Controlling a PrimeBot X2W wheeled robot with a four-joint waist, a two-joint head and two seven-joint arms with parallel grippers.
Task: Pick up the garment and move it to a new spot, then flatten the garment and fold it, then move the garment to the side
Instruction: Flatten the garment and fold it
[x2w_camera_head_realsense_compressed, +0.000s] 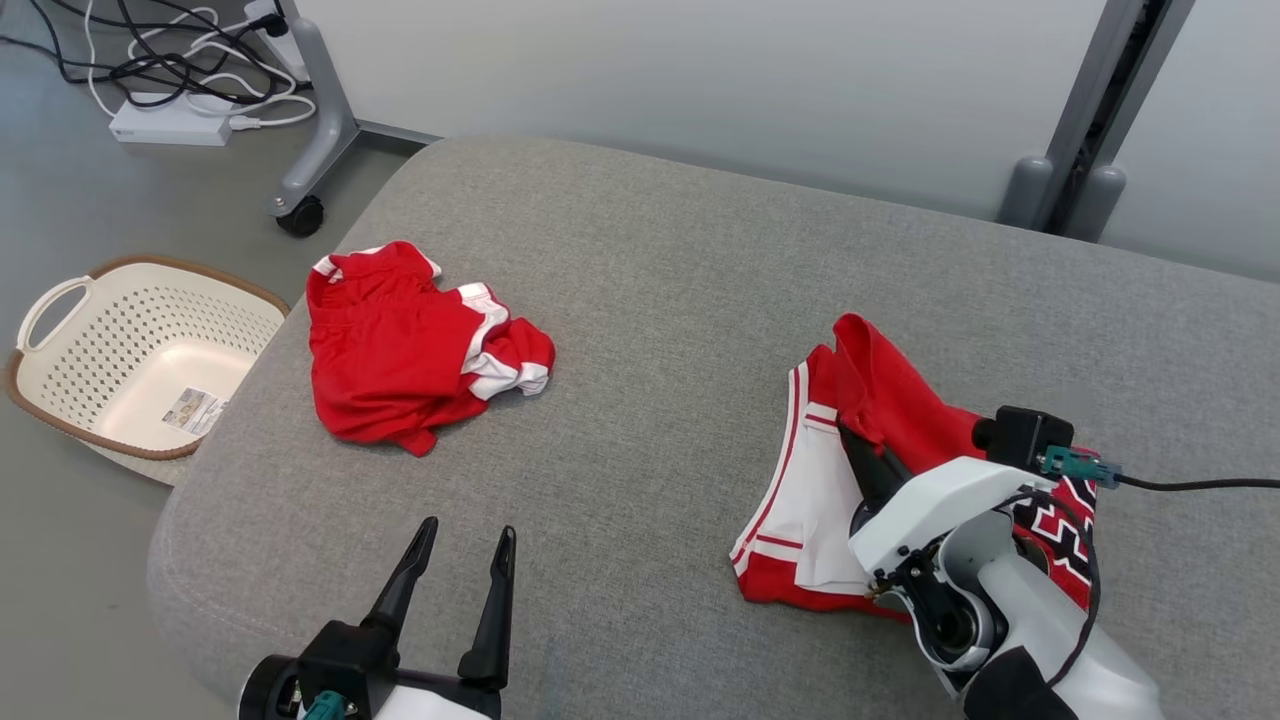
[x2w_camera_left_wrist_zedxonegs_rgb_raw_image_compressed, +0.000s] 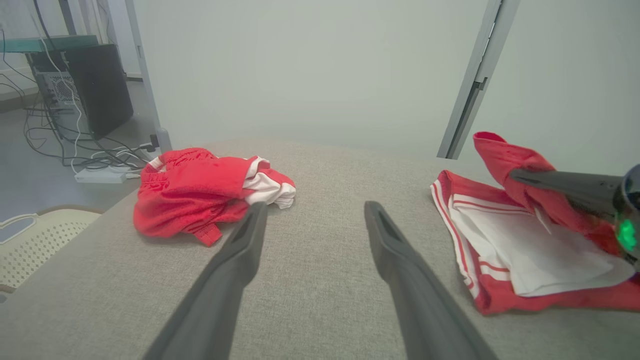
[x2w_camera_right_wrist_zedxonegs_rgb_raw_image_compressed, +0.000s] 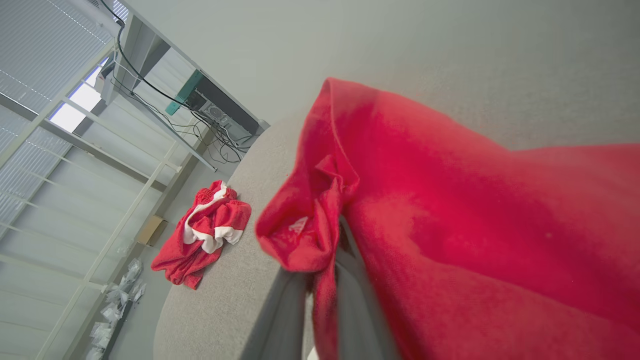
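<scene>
The garment (x2w_camera_head_realsense_compressed: 812, 480), red with white panels and stripes, lies on the right side of the grey cushion (x2w_camera_head_realsense_compressed: 650, 290). My right gripper (x2w_camera_head_realsense_compressed: 852, 438) is shut on a red fold of it, and that fold stands lifted above the rest. In the right wrist view the red cloth (x2w_camera_right_wrist_zedxonegs_rgb_raw_image_compressed: 450, 225) bunches around the closed gripper (x2w_camera_right_wrist_zedxonegs_rgb_raw_image_compressed: 322, 272). The left wrist view has the garment (x2w_camera_left_wrist_zedxonegs_rgb_raw_image_compressed: 505, 245) at the right with the right gripper's fingers (x2w_camera_left_wrist_zedxonegs_rgb_raw_image_compressed: 555, 182) pinching it. My left gripper (x2w_camera_head_realsense_compressed: 470, 535) (x2w_camera_left_wrist_zedxonegs_rgb_raw_image_compressed: 315, 210) hangs open and holds nothing, near the cushion's front edge.
A second red and white garment (x2w_camera_head_realsense_compressed: 400, 360) (x2w_camera_left_wrist_zedxonegs_rgb_raw_image_compressed: 195, 187) (x2w_camera_right_wrist_zedxonegs_rgb_raw_image_compressed: 205, 230) lies crumpled at the cushion's left. A cream perforated basket (x2w_camera_head_realsense_compressed: 55, 300) sits on the floor to the left. Cables and a power strip (x2w_camera_head_realsense_compressed: 170, 120) lie behind, beside a wheeled stand leg (x2w_camera_head_realsense_compressed: 300, 215).
</scene>
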